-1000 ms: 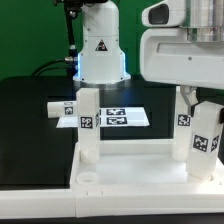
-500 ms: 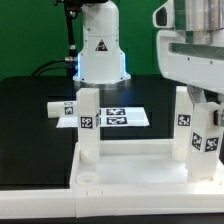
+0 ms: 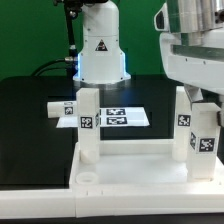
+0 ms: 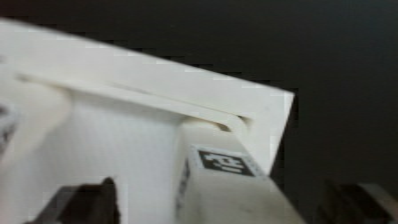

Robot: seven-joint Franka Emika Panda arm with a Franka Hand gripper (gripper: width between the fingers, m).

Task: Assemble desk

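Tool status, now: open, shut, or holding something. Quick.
Tool: open, fingers apart either side of a tagged leg, not clamped on it.

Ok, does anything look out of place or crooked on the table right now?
One leg lies on its side by the marker board, not yet mounted. The standing legs on the desk top look upright; nothing spilled or damaged.

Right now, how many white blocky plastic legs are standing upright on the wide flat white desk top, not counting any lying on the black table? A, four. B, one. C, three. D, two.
C: one white blocky plastic leg stands at the exterior view's left of the wide flat white desk top, and two more at its right, beneath the pincer.
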